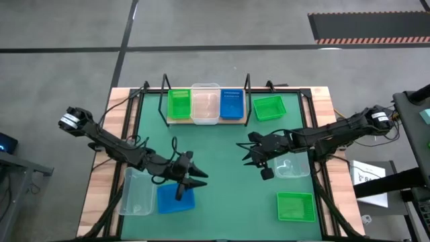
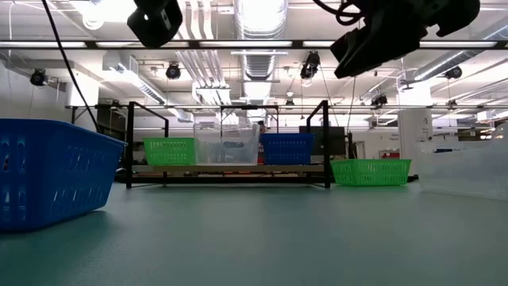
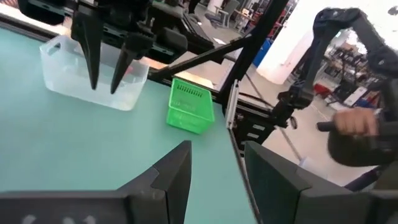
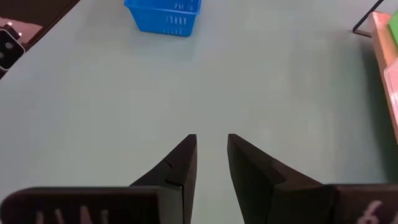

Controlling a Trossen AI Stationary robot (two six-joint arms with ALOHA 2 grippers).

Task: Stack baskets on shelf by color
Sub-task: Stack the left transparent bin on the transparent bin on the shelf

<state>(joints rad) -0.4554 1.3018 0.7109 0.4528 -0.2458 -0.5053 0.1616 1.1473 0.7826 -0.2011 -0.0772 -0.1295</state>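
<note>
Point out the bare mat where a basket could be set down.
Widest bare patch: mat centre, between the shelf, left gripper and right gripper. Another lies between the near blue basket and near green basket. The shelf is full.

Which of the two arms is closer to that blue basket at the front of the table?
Left. Its end effector hangs right above the blue basket, open and empty. The right end effector is farther off, over mid-table, also open.

Near blue basket [image 2: 48, 171] cut by the low view's left edge; clear basket [image 2: 468, 167] by its right.
</note>
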